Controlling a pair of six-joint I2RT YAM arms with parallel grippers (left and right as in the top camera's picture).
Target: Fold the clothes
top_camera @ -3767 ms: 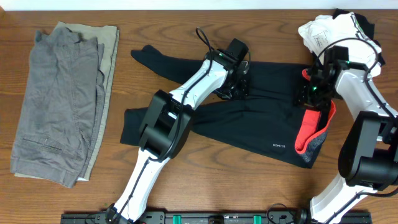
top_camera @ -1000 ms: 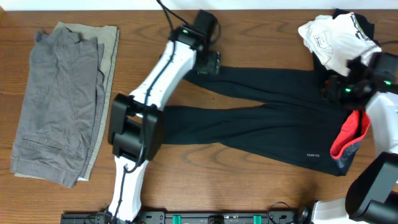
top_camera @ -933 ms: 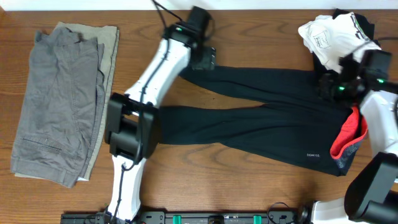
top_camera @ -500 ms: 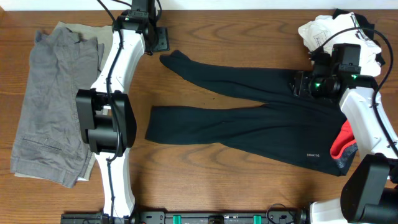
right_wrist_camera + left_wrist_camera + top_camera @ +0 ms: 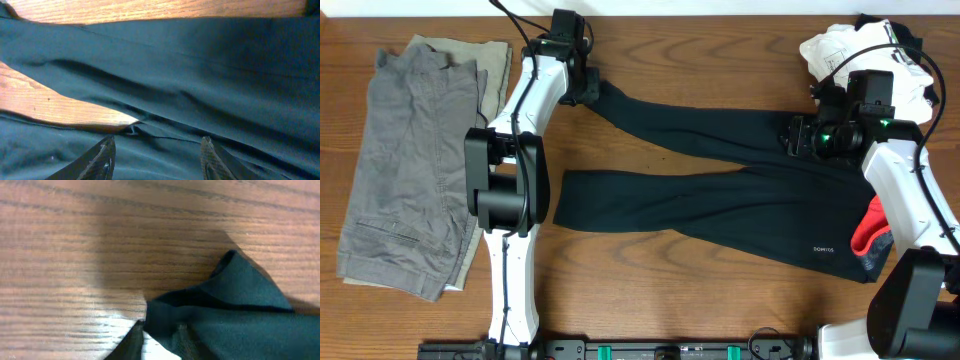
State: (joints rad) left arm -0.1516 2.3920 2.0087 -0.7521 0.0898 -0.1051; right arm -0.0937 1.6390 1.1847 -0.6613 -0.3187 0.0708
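On brown wood-grain table [image 5: 720, 300], black leggings [image 5: 720, 190] laid out, right gripper [image 5: 157, 144] spread, left gripper [image 5: 584, 86] state unclear.

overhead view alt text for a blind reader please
Black leggings lie spread on a wooden table, legs pointing left, red waistband at right. The left gripper is at the upper cuff, the right gripper over the thigh; grey clothes lie far left.

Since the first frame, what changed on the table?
The leggings went from crumpled to stretched flat, legs running left, waistband shifted right. The left end effector moved up-left to the upper cuff; the right end effector came off the waistband and now sits open over the thigh. Grey shorts and white garment stayed put.
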